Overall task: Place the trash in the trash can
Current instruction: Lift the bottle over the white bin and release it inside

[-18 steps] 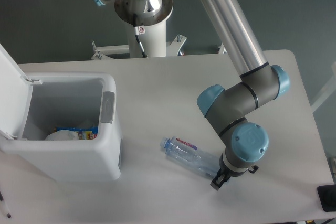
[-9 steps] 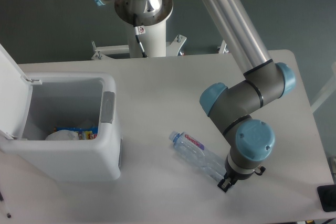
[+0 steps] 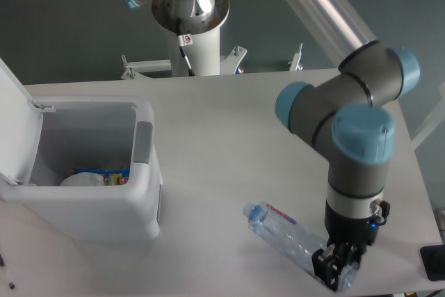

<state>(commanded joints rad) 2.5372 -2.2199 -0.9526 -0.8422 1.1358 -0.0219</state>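
The clear plastic bottle [image 3: 284, 233] with a blue cap and red-lettered label is held slanted above the table's front right, cap pointing up-left. My gripper [image 3: 335, 271] points down at the bottle's bottom end, and its fingers [image 3: 324, 263] are closed around that end. The white trash can [image 3: 143, 206] stands at the left with its hinged lid [image 3: 15, 126] swung open and a grey latch [image 3: 142, 142] on its right wall. A white crumpled lump [image 3: 78, 180], likely the paper wrapper, lies inside it beside colourful packets.
The robot's base column [image 3: 192, 15] stands behind the table's far edge. A black object [image 3: 432, 263] sits at the front right corner, close to my gripper. The table's front edge runs just below the gripper.
My gripper has moved right and toward the table's front edge, and the bottle moved along with it. The wrist now leans more above the bottle's end.
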